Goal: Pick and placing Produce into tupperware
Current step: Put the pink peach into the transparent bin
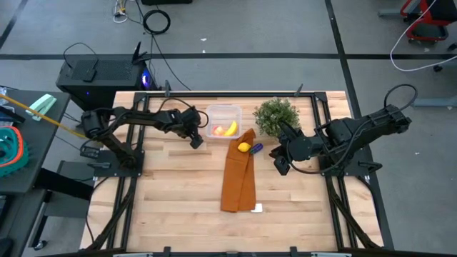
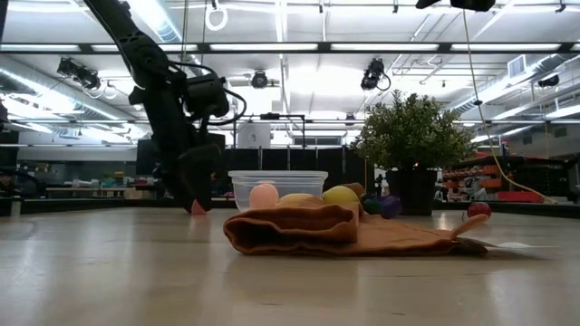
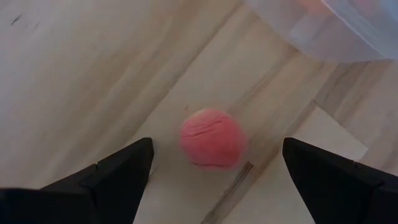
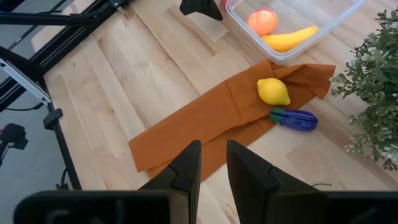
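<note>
Red fruit piece (image 3: 212, 138) lies untouched between wide-open left claw (image 3: 214, 180) fingers.

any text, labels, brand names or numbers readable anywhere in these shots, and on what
None can be read in any view.
The tupperware, the orange cloth and the lemon carry no print that shows.
A small white tag at the cloth's end is too small to tell whether it bears any print.
Shelves and equipment in the room behind the table, in the low view, are too far and blurred to read.
</note>
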`<state>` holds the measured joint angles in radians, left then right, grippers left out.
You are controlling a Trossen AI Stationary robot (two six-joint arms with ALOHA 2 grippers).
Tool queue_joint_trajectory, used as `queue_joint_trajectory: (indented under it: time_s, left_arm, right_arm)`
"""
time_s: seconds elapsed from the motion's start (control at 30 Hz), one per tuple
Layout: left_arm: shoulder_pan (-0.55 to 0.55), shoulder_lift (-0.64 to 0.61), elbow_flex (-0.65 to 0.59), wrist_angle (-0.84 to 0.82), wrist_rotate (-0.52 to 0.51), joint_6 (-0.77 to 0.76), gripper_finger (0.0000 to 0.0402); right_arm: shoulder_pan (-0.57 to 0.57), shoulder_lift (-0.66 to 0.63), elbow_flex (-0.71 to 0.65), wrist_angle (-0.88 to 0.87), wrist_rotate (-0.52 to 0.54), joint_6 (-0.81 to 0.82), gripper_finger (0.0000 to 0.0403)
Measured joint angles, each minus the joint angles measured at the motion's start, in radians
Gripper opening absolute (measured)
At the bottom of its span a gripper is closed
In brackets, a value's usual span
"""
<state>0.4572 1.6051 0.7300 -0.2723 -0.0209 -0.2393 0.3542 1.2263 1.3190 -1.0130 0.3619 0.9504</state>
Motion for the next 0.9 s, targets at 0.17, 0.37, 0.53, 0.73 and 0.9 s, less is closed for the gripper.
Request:
queue_joint_trajectory:
  time_s: [0.17,0.37,0.53,0.73,0.9]
  left_arm:
    - [0.0,0.005,0.0,0.019,0.0,0.0,0.0368]
    - [0.0,0.007,0.0,0.032,0.004,-0.003,0.0368]
    - [0.0,0.007,-0.001,0.032,0.005,-0.003,0.0357]
    - [0.0,0.007,-0.001,0.032,0.002,-0.011,0.0319]
    - [0.001,0.008,-0.001,0.032,0.002,-0.011,0.029]
  right_arm:
    - [0.0,0.0,0.0,0.001,0.0,0.0,0.0083]
    - [0.0,0.0,0.0,0.001,0.0,0.0,0.0083]
    - [0.0,0.0,0.0,0.001,0.0,0.0,0.0083]
    - [0.0,0.0,0.0,0.001,0.0,0.0,0.0083]
    - [0.0,0.0,0.0,0.001,0.0,0.0,0.0083]
